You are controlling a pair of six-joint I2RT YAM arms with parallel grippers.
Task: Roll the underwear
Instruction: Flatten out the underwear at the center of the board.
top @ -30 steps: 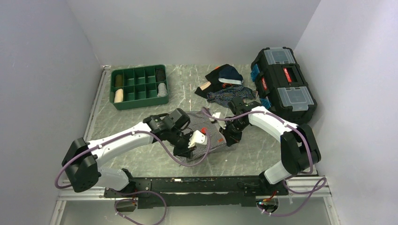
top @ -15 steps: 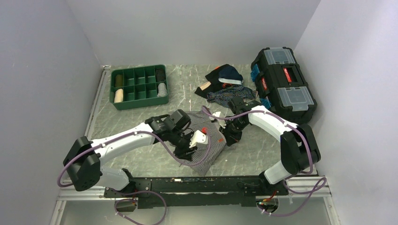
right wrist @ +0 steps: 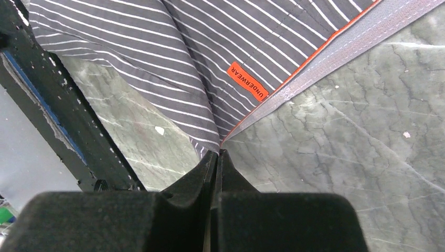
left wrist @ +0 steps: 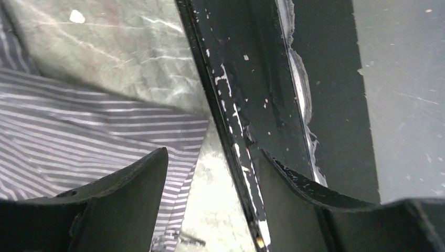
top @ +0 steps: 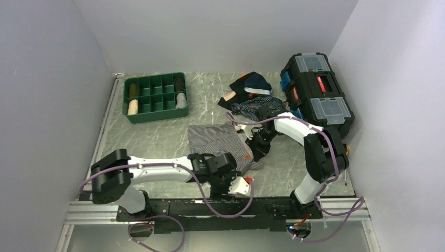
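The left arm has swung away from the cloth and down to the near edge of the surface, and its hand has let go. The underwear was bunched up under that hand a moment ago. Now it lies spread out and flatter.

The left hand is open. Its two dark fingers stand far apart and nothing is between them. Its own camera shows it over the black rail that runs along the near edge. The striped cloth lies off to one side, by one finger.

The right hand is shut tight. It pinches one corner of the underwear, right where the grey band ends. The band has a thin orange line along it. An orange tag with lettering sits on the stripes near that corner.

The underwear is in the middle of the surface, between the two arms. Its near part comes close to the rail, and the right hand holds its right side.

At the back left is a green tray with many little boxes, and some hold rolled things. At the back right is a black toolbox. A pile of dark clothes lies next to the toolbox, behind the right arm.
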